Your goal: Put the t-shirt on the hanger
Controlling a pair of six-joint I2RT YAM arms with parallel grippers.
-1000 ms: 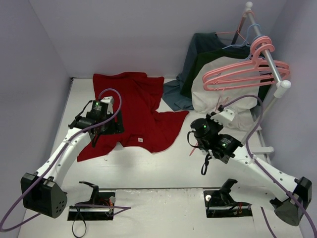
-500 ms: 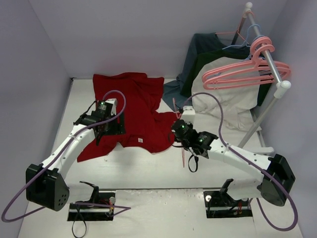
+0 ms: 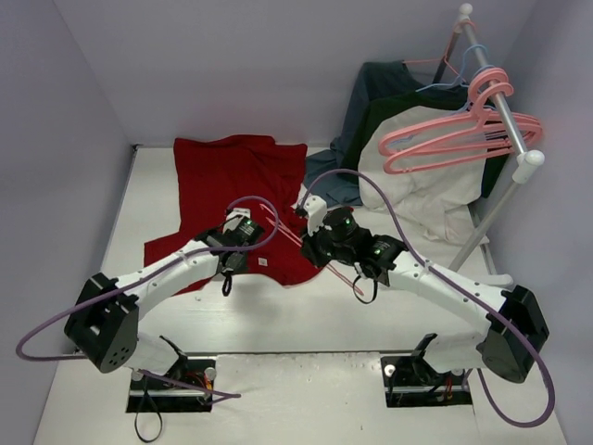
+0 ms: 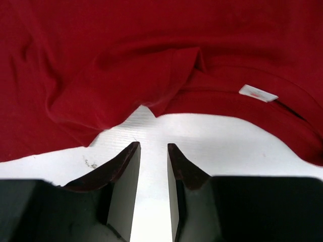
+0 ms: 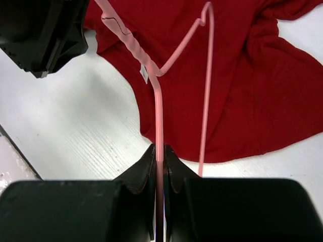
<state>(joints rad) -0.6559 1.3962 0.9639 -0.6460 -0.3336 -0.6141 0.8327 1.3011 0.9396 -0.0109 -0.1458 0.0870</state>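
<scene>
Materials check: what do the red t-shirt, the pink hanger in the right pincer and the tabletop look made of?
T-shirt: soft matte knit cloth, probably cotton; it lies in limp folds.
Hanger: thin smooth salmon-pink rod with a twisted neck, so likely coated wire, possibly plastic.
Table: white, matte, faint grain lines; maybe painted or laminated wood.

At your far right, a slanted metal rail (image 3: 501, 100) carries spare pink hangers (image 3: 445, 141) and one thin blue hanger (image 3: 456, 78). Below it, a dark blue-grey garment (image 3: 372, 85) and a cream-and-dark-green garment (image 3: 434, 199) trail onto the white desk (image 3: 278, 320).
</scene>
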